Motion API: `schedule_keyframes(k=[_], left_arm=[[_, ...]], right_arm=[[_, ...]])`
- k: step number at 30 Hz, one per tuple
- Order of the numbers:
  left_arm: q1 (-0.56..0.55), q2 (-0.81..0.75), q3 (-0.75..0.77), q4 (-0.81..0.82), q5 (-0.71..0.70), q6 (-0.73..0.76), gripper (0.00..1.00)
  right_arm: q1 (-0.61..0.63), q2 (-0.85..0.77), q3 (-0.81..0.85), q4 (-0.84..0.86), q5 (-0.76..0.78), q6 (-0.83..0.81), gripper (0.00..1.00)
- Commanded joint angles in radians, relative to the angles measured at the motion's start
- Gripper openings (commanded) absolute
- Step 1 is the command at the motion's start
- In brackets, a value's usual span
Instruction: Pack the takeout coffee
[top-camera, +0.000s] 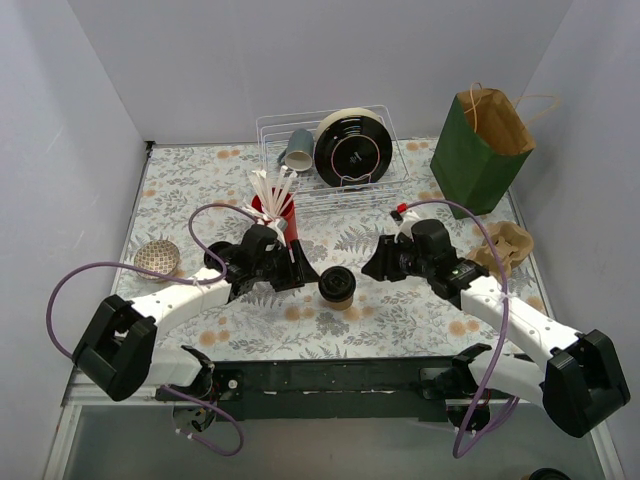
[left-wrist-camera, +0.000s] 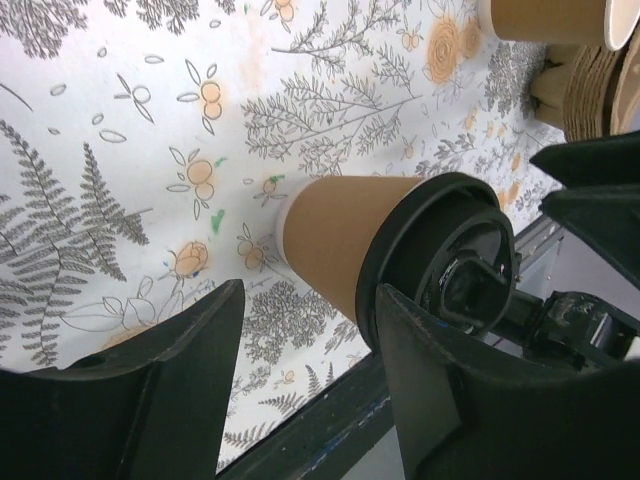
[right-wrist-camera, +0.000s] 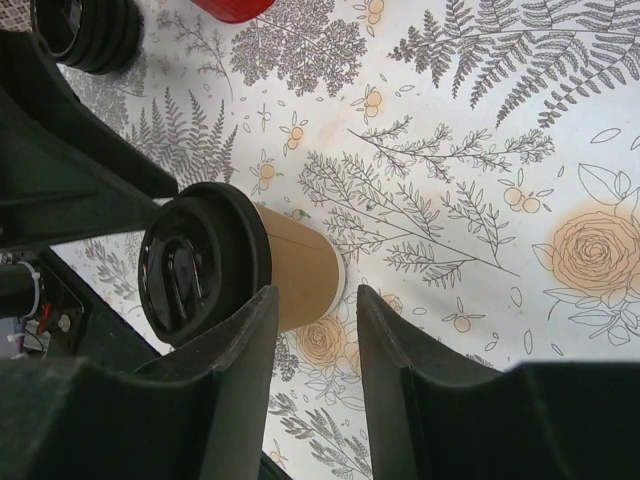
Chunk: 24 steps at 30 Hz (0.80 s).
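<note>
1. The coffee cup (top-camera: 337, 286) is standing upright in the middle of the table (top-camera: 400, 320), black lid on, right between the two arms.
2. The left end effector (left-wrist-camera: 310, 300) is sitting just beside it, jaws apart, gripping nothing. The right end effector (right-wrist-camera: 315, 300) is flanking the other side, jaws apart too.
3. The red cup (top-camera: 277, 212) is holding a bunch of white straws (top-camera: 270, 185).
4. The wire rack (top-camera: 385, 125) at the back is carrying a grey cup (top-camera: 298, 148) on its side plus a black disc (top-camera: 352, 150).
5. The green paper bag (top-camera: 470, 160) is standing open. Can't tell what's inside.
</note>
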Motion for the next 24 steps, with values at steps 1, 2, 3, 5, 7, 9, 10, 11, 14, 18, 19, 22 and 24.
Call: schedule_keyframes(k=[1,2,3,5,7,9,10,11,14,18,19,22,24], left_arm=[[-0.002,0.022,0.057,-0.054,-0.088,0.045,0.54],[-0.002,0.022,0.068,-0.064,-0.093,0.045,0.54],[-0.002,0.015,0.072,-0.068,-0.096,0.046,0.57],[-0.002,-0.001,0.08,-0.069,-0.098,0.048,0.6],[-0.002,-0.022,0.086,-0.074,-0.091,0.048,0.62],[-0.002,-0.034,0.098,-0.077,-0.078,0.048,0.63],[-0.002,-0.045,0.101,-0.077,-0.072,0.045,0.64],[-0.002,-0.048,0.104,-0.077,-0.061,0.045,0.64],[-0.002,-0.065,0.112,-0.077,-0.044,0.037,0.65],[-0.003,-0.079,0.114,-0.037,0.017,0.062,0.66],[-0.005,-0.074,0.115,-0.031,0.03,0.072,0.66],[-0.011,-0.035,0.124,-0.034,0.056,0.109,0.65],[-0.026,-0.007,0.124,-0.034,0.053,0.125,0.65]], right_arm=[[-0.002,-0.051,-0.032,0.0,-0.03,-0.017,0.47],[-0.003,-0.059,-0.074,0.021,-0.047,0.007,0.48],[-0.002,-0.073,-0.091,0.049,-0.09,0.019,0.49],[-0.003,-0.082,-0.118,0.113,-0.119,0.038,0.5],[-0.003,-0.093,-0.133,0.129,-0.15,0.053,0.5],[-0.003,-0.108,-0.142,0.13,-0.17,0.067,0.5],[-0.005,-0.114,-0.148,0.139,-0.182,0.079,0.5],[-0.003,-0.122,-0.156,0.155,-0.189,0.087,0.5],[-0.003,-0.162,-0.184,0.179,-0.202,0.125,0.5],[-0.003,-0.215,-0.219,0.195,-0.199,0.168,0.49],[-0.003,-0.221,-0.225,0.199,-0.201,0.173,0.49],[-0.003,-0.231,-0.259,0.23,-0.215,0.211,0.48],[-0.003,-0.235,-0.283,0.268,-0.231,0.239,0.48]])
